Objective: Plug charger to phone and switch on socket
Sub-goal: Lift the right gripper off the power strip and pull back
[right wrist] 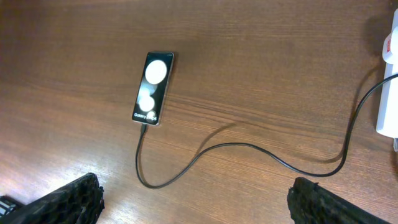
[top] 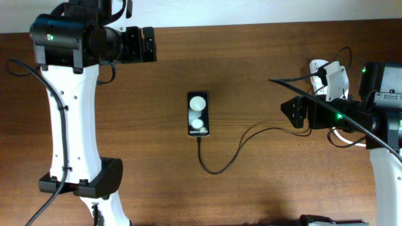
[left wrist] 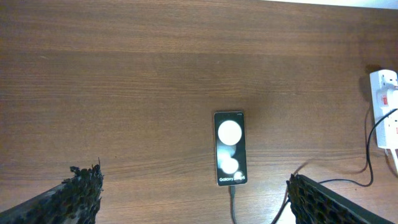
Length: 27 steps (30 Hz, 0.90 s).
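left fingers [left wrist: 78, 190] spread | right fingers [right wrist: 65, 202] spread | phone [left wrist: 230, 148] apart, ahead of both

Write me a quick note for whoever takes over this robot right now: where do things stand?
Left pincer: open, empty.
Right pincer: open, empty.
The phone lies flat mid-table. The charger cable looks plugged into its lower end and runs off to the socket at the table's right side.
Done: plugging in, apparently.
Left: the socket switch. Whether it is on cannot be read from here.
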Tool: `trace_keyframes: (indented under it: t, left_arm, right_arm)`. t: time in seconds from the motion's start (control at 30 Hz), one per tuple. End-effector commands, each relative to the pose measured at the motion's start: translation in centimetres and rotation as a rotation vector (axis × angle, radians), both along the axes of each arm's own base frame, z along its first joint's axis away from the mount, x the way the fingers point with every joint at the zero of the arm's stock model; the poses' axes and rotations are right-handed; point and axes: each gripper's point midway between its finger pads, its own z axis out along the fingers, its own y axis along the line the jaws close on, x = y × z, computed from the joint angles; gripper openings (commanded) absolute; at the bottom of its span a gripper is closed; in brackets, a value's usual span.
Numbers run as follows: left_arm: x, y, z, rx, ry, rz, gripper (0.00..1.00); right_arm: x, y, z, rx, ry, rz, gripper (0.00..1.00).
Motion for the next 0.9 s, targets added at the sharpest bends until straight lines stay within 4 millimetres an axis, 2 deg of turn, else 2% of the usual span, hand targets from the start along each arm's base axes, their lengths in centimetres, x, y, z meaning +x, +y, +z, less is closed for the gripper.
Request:
trace_keyframes:
  t: [0.0,0.57,0.73,0.87]
  left_arm:
    - [-0.5,0.2,1.0,0.002,-0.029,0.003,0.99]
    - [-0.5,0.2,1.0,0.002,-0.029,0.003,0.99]
    - [-0.5,0.2,1.0,0.002,-0.029,0.003,0.99]
    - [-0.5,0.2,1.0,0.002,-0.029,0.003,0.99]
  right_arm:
    - [0.1,0.0,-0.1,-0.013,-0.002,0.008,0.99]
    - [-0.2,0.0,0.4,-0.028,-0.022,0.006,0.99]
    - [-0.4,-0.8,2.0,-0.084,-0.117,-0.026,0.99]
    - [0.1,-1.7,4.5,-0.146,-0.327,-0.064,0.99]
